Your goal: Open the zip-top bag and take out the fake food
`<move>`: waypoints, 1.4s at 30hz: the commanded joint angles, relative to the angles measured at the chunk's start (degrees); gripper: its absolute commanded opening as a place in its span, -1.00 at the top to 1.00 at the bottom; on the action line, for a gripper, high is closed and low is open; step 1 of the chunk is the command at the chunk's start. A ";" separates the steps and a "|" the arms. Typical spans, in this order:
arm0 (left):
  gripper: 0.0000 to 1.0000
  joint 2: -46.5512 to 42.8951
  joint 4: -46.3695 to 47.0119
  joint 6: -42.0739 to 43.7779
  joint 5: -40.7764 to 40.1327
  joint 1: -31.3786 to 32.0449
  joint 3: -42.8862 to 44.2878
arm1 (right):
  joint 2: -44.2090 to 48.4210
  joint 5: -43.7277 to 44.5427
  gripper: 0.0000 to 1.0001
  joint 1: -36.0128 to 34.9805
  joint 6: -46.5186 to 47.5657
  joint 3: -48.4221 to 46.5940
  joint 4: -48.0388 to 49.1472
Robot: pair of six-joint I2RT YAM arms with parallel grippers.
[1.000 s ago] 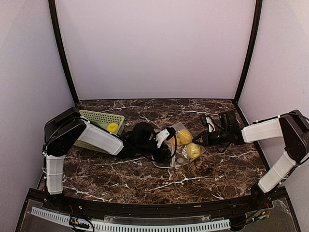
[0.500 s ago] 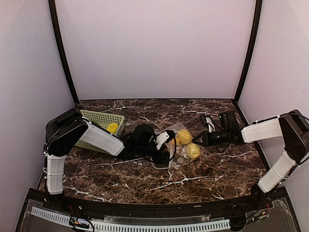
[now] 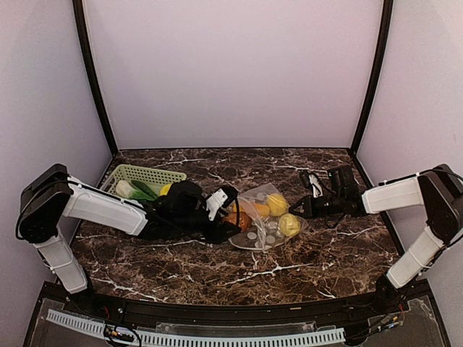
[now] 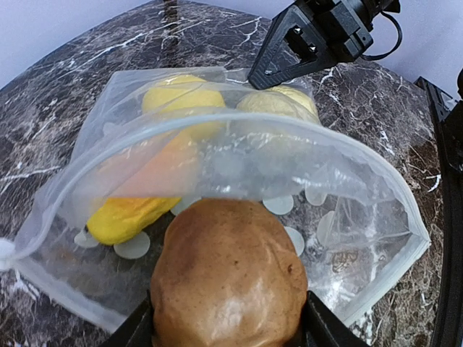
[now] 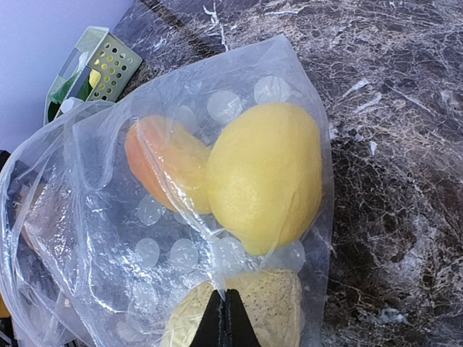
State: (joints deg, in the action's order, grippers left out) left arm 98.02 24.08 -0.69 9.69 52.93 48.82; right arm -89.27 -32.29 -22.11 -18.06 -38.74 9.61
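zip-top bag [image 3: 269, 225] clear, dotted, lying on bench [image 3: 325, 253], mouth gaping wide. yellow lemons [image 5: 264, 177] plus orange piece [image 5: 163, 159] inside, brown piece [image 4: 228, 282] right at mouth

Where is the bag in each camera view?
Top external: bag at the picture's centre, right of the basket.
Left wrist: bag fills the frame, mouth open behind the brown piece.
Right wrist: bag covers left and centre.
Shared landmark: the yellow lemon inside it.

The zip-top bag [image 4: 347, 188] is clear glossy plastic, the fake food [image 4: 228, 282] smooth, the table [image 3: 217, 267] polished marble-look
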 commanded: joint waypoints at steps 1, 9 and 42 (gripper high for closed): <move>0.25 -7.00 -2.64 -7.24 -1.99 -1.90 -4.64 | 1.30 1.58 1.00 0.32 0.04 1.33 -2.35; 0.26 -21.00 -4.61 -17.95 -2.66 -14.18 -11.30 | 1.57 1.30 1.00 0.58 0.45 1.52 -2.37; 0.04 -14.32 -17.73 -34.22 -20.25 -36.22 -2.42 | 0.36 0.13 1.00 0.58 0.48 1.30 -1.35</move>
State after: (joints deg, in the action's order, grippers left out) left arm 81.58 5.48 -33.69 -8.95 17.41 44.60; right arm -88.40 -31.99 -21.91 -18.04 -38.28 9.02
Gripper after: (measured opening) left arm 0.592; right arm 0.004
